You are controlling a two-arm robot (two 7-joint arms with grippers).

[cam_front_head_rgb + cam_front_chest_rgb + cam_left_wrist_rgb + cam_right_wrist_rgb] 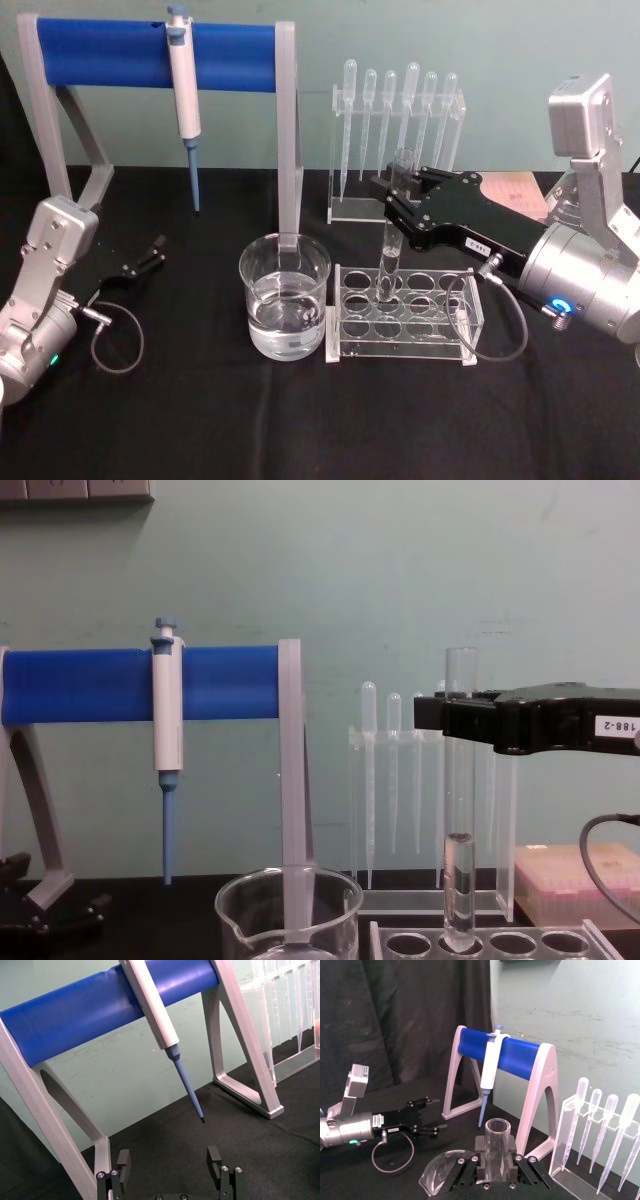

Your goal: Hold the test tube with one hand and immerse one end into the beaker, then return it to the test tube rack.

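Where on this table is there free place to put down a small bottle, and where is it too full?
Free: the front strip of the table before the beaker and rack, and the patch between the left gripper and the beaker. Crowded: at the rack, where the right gripper holds the test tube, with the pipettes close behind.

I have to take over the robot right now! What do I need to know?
Right gripper: shut on the test tube near its top. The tube is upright, with its bottom end down in a hole of the rack.
Left gripper: open, holding nothing, parked at the left of the table near the blue stand.
Beaker: part full of water, just left of the rack.
Done: the tube is gripped. I can't tell whether it has been dipped.
Left: if not dipped, lift it, dip one end in the beaker and return it to the rack. Then let go.
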